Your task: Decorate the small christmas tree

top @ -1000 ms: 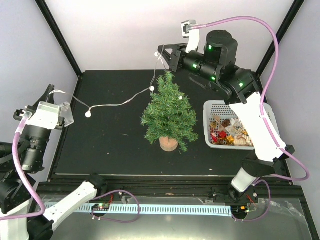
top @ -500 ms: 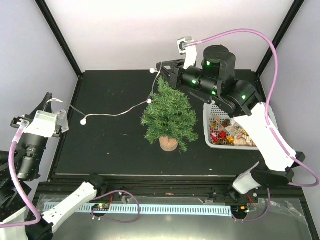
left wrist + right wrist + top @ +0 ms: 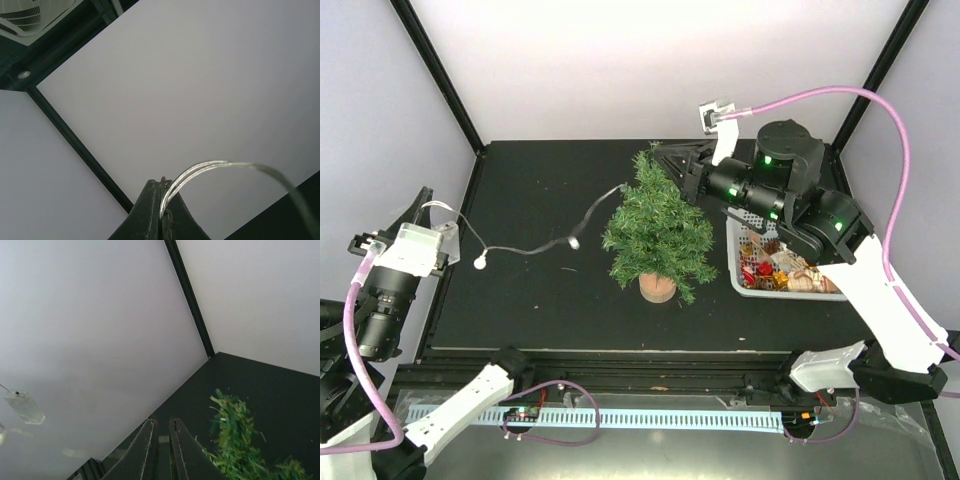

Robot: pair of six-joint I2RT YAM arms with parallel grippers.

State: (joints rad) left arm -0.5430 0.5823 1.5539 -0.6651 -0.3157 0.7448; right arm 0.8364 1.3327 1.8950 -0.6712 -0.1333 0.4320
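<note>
Two grippers, and I'm draping the light string (image 3: 225, 162) onto the tree (image 3: 658, 225): left gripper (image 3: 160, 182) pinching it, right gripper (image 3: 161, 422) grip unclear; next, feeding slack.

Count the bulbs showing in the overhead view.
2 on the light string: the outer bulb near the table's left edge, the inner bulb left of the small christmas tree. Others may hide in its branches.

No readable text, labels or nos. anywhere — nothing legible in any view.
</note>
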